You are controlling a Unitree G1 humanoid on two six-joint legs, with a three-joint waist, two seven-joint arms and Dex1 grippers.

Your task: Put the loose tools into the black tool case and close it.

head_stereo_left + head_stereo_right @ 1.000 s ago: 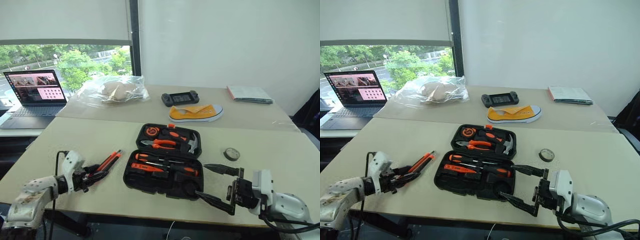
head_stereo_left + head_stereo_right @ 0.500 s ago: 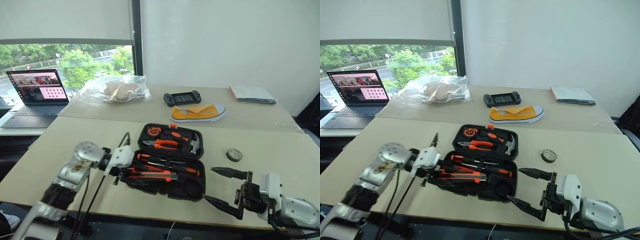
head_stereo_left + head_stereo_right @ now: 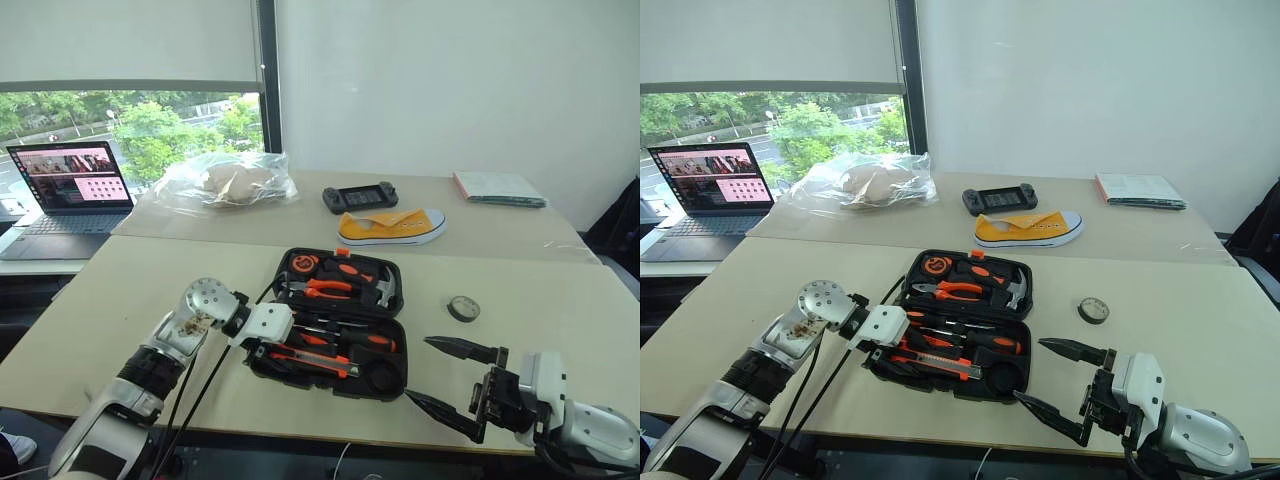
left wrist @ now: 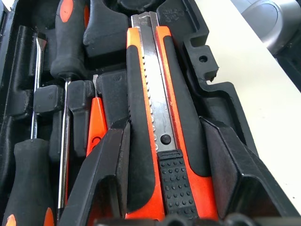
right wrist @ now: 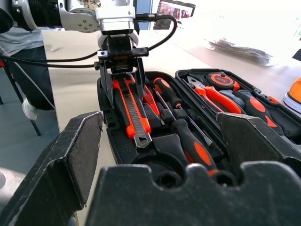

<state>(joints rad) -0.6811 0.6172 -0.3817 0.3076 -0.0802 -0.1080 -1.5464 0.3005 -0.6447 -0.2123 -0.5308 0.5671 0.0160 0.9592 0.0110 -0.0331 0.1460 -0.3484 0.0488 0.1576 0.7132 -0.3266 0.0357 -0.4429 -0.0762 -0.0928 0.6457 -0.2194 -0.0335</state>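
Note:
The black tool case (image 3: 392, 268) lies open mid-table, with pliers and a hammer in its lid. Two black-and-orange screwdrivers (image 3: 345, 336) and a slim orange tester (image 4: 96, 123) lie in the lower tray. My left gripper (image 3: 283, 352) is low over the tray's front row, shut on the orange-black utility knife (image 4: 150, 84). The knife lies along the front slot, its blade end toward the case's right. The small dark tape roll (image 3: 463, 308) lies on the table to the right of the case. My right gripper (image 3: 420, 370) hovers open and empty off the case's front right corner.
On the far table sit a yellow sneaker (image 3: 392, 227), a black game console (image 3: 359, 197), a plastic bag (image 3: 228, 182), papers (image 3: 498, 188) and a laptop (image 3: 68, 190). The near table edge runs just below both grippers.
My left arm swung right from the table left of the case, carrying the knife over the lower tray and turning it along the front slot. The right gripper shifted a little to the right.

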